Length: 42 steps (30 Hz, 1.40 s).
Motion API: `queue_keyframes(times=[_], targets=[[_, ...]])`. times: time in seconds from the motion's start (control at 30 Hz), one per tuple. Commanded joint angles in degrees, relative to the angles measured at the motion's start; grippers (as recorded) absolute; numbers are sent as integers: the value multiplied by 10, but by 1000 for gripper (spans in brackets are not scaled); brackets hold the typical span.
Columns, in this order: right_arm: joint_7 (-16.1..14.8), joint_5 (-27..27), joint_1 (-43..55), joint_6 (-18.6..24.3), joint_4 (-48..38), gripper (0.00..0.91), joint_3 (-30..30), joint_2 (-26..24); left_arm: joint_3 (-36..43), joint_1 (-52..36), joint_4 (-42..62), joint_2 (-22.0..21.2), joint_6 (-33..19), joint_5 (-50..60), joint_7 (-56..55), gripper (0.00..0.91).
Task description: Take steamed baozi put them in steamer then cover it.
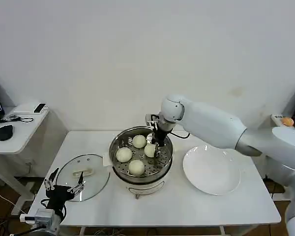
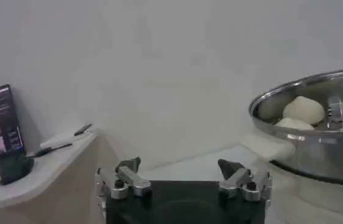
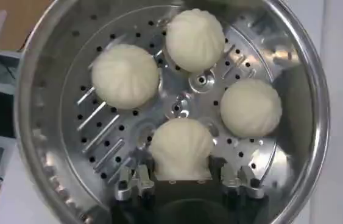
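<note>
Inside the steamer (image 3: pixel 31 152), a baozi (image 3: pixel 181 149) sits between the right end effector (image 3: pixel 186 181) fingers.

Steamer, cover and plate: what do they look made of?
Steamer: looks like polished stainless steel; bright and reflective, with a perforated tray. Cover: seems clear glass, since the table shows through, with a metal-looking rim and pale bar handle. Plate: glossy white, probably ceramic, possibly plastic.
</note>
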Motion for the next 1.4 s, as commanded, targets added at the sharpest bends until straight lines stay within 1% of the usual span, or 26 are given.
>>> queue_keyframes(times=[0.03,0.3,0.4,0.5,0.53,0.57,0.63,0.7,0.73,0.77,0.8,0.83,0.87,0.93,0.97,1.0,1.03,1.07,1.1,1.13,1.17,1.2,1.27,1.3,1.37,1.4], targets=[[6,-8,-6,1,-15,907,3,8,-1,-2,2,1,0,0,1,907],[11,-3,-4,-2,-2,907,10,-1,-1,-1,2,1,0,0,3,907],[10,-2,-1,-4,19,907,24,-20,-1,0,0,1,0,0,3,907],[-17,-2,10,7,56,907,45,-60,-2,4,-4,2,1,-1,4,907],[-41,0,19,17,82,907,63,-98,-5,5,-6,3,1,-4,3,907],[-48,2,20,20,92,907,71,-115,-5,5,-6,4,1,-5,3,907],[-57,5,15,35,109,907,123,-154,-7,3,-5,5,3,-8,2,907],[-45,12,4,38,112,907,153,-170,-6,1,-2,4,3,-11,2,907],[-5,30,-18,49,120,907,215,-189,-6,1,2,2,3,-11,4,907],[29,48,-33,59,126,907,245,-197,-5,2,3,2,2,-10,5,907],[48,60,-44,62,130,907,264,-202,-5,2,3,2,1,-11,3,907],[83,76,-69,71,137,907,296,-210,-1,4,3,2,1,-17,-3,907],[98,79,-79,89,142,907,348,-214,0,4,2,2,3,-17,-2,907],[122,80,-113,95,150,907,410,-222,1,6,0,2,-3,-14,-1,907],[160,94,-142,104,158,907,454,-230,2,8,-2,3,-6,-17,-3,907],[182,103,-158,108,164,907,475,-236,2,9,-3,3,-10,-21,-6,907],[247,132,-183,118,174,907,504,-249,1,9,-1,2,-14,-25,-13,907],[275,149,-196,121,183,907,513,-255,0,8,2,3,-15,-33,-16,907],[315,173,-221,124,200,907,537,-272,-1,8,6,5,-16,-36,-16,907],[337,186,-233,125,212,907,547,-280,-2,7,8,6,-16,-36,-19,907],[367,192,-268,130,233,907,575,-299,-4,4,11,5,-16,-36,-17,907],[392,202,-313,130,253,907,608,-310,-8,1,15,4,-22,-37,-13,907],[412,219,-345,137,270,907,633,-322,-9,-5,19,5,-33,-35,-13,907],[450,239,-403,147,289,907,667,-334,-9,-9,23,5,-34,-38,-18,907],[478,246,-460,166,302,907,704,-340,-7,-13,29,7,-32,-44,-19,907],[501,242,-511,174,312,907,765,-333,-3,-13,34,9,-34,-47,-23,907]])
